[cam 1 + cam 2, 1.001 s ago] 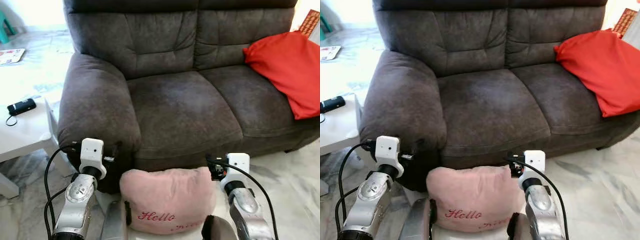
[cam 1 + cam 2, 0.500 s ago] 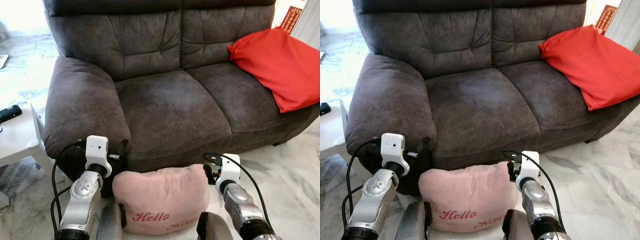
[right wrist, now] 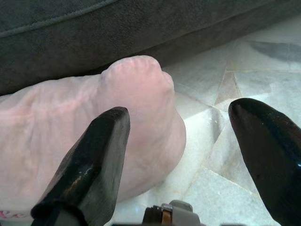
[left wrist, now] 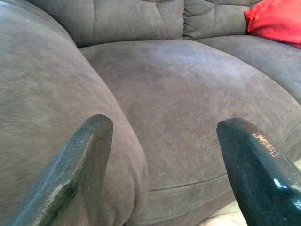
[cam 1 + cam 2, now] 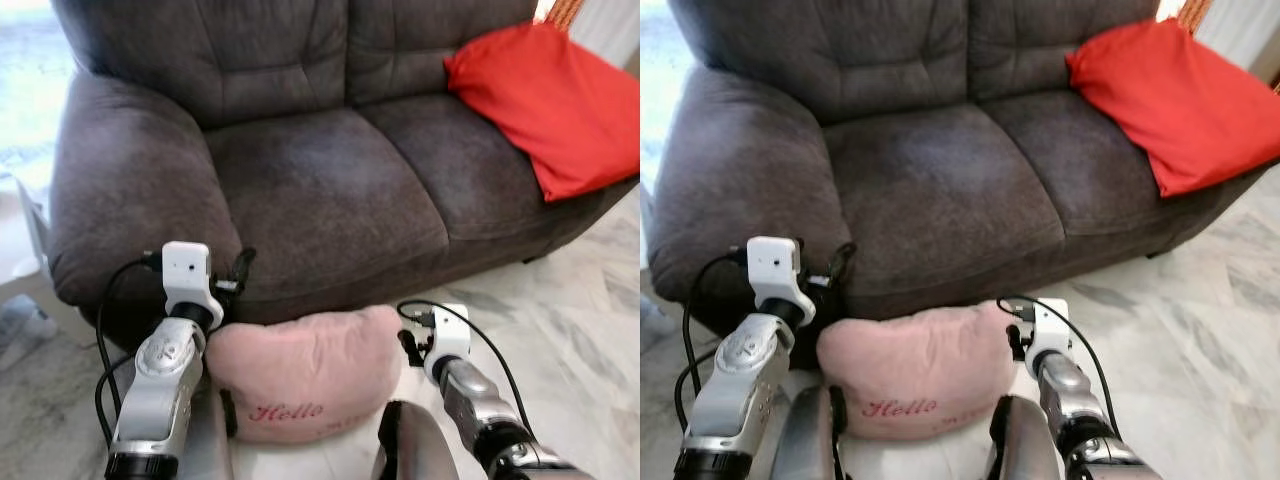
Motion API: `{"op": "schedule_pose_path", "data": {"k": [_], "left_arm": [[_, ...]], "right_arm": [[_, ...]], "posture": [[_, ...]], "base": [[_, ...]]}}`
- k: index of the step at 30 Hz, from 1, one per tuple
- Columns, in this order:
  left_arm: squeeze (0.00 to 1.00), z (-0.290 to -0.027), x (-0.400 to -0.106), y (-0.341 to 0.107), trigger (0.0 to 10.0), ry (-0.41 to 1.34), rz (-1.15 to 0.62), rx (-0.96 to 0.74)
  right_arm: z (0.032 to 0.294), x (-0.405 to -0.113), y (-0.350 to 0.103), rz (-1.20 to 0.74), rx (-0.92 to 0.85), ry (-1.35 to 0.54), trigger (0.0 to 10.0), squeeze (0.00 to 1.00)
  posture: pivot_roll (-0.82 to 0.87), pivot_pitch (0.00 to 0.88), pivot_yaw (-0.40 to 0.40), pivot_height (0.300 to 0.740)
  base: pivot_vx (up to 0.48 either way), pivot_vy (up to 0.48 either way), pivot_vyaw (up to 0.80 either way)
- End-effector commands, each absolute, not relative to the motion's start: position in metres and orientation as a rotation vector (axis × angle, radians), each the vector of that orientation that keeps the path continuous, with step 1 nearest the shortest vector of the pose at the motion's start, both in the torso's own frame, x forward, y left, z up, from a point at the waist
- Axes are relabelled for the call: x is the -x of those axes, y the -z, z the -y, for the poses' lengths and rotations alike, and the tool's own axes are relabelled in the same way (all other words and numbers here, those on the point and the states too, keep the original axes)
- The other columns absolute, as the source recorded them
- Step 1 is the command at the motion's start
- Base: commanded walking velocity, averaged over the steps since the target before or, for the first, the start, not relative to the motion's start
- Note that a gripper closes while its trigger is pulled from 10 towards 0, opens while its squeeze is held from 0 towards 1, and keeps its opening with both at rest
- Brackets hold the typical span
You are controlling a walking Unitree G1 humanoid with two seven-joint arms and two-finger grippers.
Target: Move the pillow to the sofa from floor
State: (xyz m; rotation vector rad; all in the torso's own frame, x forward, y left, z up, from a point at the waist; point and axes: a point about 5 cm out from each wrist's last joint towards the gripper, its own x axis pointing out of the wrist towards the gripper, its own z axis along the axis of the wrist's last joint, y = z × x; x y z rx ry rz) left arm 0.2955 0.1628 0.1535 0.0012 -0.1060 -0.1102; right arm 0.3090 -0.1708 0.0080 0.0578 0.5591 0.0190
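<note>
Closing in on the dark grey sofa point(image 5: 300, 170), the robot now stands nearer than a second ago: the seat looms larger, the white bench that showed on the left has slid partly out past the frame edge, and the whole scene has swung as the head turned. That reads as the camera moving, not the furniture. The pink pillow point(image 5: 305, 370) with its red "Hello" stitching sits where it was between the two arms, low and near, just in front of the sofa's base, lying on the floor rather than gripped. So the carry has not begun, and the grasp and the lift onto the seat are what remain.

Left gripper point(image 4: 164, 155) hangs at the near left arm of the sofa, fingers point(image 4: 84, 165) spread wide apart with only upholstery between them. Right gripper point(image 3: 188, 155) sits beside the pillow's right corner, fingers point(image 3: 94, 160) also wide apart; one lies along the pink fabric, though contact is hard to judge.

Far right on the seat lies a red cushion point(image 5: 540, 100), well apart from the left seat cushion, which is free. Pale marble floor point(image 5: 580, 290) spreads to the right. In the way, mainly, is the sofa's front edge, which the pillow must clear.
</note>
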Motion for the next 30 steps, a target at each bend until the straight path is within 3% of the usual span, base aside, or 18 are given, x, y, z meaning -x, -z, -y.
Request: {"op": "schedule_pose_path", "data": {"k": [1, 12, 19, 24, 25, 30], "left_arm": [[0.0, -0.162, -0.295, -0.159, 10.0, 0.097, 0.114, 0.0], [0.0, -0.161, -0.3, -0.191, 10.0, 0.082, 0.154, -0.015], [0.0, -0.167, -0.292, -0.179, 10.0, 0.068, 0.117, -0.034], [0.0, -0.179, -0.283, -0.162, 10.0, 0.036, 0.078, -0.054], [0.0, -0.183, -0.283, -0.154, 10.0, 0.03, 0.065, -0.059], [0.0, -0.196, -0.276, -0.132, 10.0, 0.0, 0.017, -0.085]], "right_arm": [[0.168, -0.306, -0.003, -0.581, -0.057, -0.03, 10.0, 0.0], [0.139, -0.316, -0.012, -0.554, -0.084, -0.125, 10.0, 0.0], [0.14, -0.326, -0.026, -0.453, -0.054, -0.123, 10.0, 0.0], [0.16, -0.328, -0.037, -0.33, -0.048, -0.107, 10.0, 0.0], [0.166, -0.325, -0.037, -0.309, -0.041, -0.098, 10.0, 0.0], [0.191, -0.316, -0.042, -0.209, -0.035, -0.029, 10.0, 0.0]], "posture": [[0.11, 0.226, -0.135, 0.535], [0.15, 0.296, -0.123, 0.535], [0.15, 0.266, -0.121, 0.535], [0.15, 0.176, -0.126, 0.535], [0.15, 0.115, -0.123, 0.535], [0.14, 0.0, -0.108, 0.535]], "base": [[0.0, 0.0, 0.0], [0.0, 0.0, 0.0], [0.0, 0.0, 0.0], [0.0, 0.0, 0.0], [0.0, 0.0, 0.0], [0.0, 0.0, 0.0]]}}
